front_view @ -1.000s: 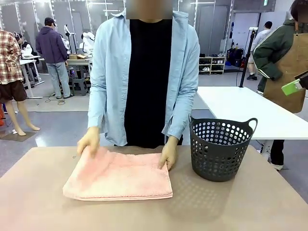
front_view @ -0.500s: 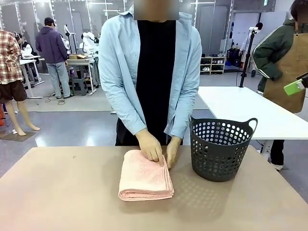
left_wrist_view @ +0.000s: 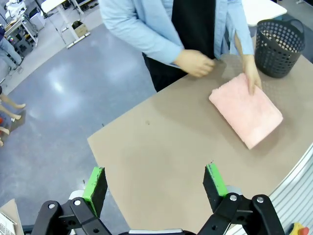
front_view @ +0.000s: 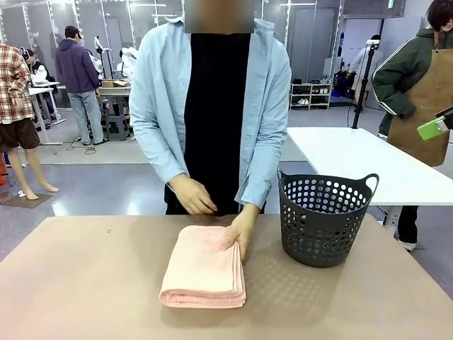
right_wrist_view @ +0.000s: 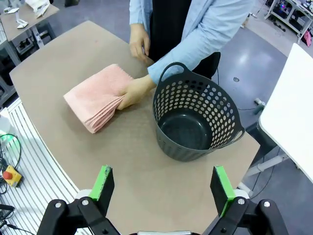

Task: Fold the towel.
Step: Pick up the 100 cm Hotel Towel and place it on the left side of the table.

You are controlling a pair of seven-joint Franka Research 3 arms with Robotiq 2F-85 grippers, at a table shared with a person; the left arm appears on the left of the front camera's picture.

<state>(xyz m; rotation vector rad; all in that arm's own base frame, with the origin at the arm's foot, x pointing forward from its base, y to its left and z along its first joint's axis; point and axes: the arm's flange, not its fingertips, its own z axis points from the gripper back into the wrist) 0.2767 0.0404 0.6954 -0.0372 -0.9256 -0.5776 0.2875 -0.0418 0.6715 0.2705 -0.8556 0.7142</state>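
- On the table (front_view: 85, 283), just beside the basket (front_view: 322, 219), sits the towel (front_view: 204, 268).
- Finishing well likely means pressing it flat and squaring the edges.
- It is salmon-pink terry, thick, with the layers stacked evenly.
- One hand (front_view: 241, 232) grips its edge near the far corner, between thumb and fingers; the other hand (front_view: 191, 197) hangs half-curled, empty.

One towel (front_view: 204, 268) is counted, folded, just left of the basket (front_view: 324, 219). Only one basket is counted too. One brown table (front_view: 71, 283) is seen under the basket and one white table (front_view: 354, 159) behind it. Two hands of one person are counted: one hand (front_view: 241, 230) between towel and basket, the other hand (front_view: 191, 196) farther from the basket. Two grippers are counted, the left gripper (left_wrist_view: 154, 183) and the right gripper (right_wrist_view: 164, 188), each with two green-padded fingers (right_wrist_view: 103, 182). Well behind the basket, at least three other people (front_view: 79, 71) are made out.
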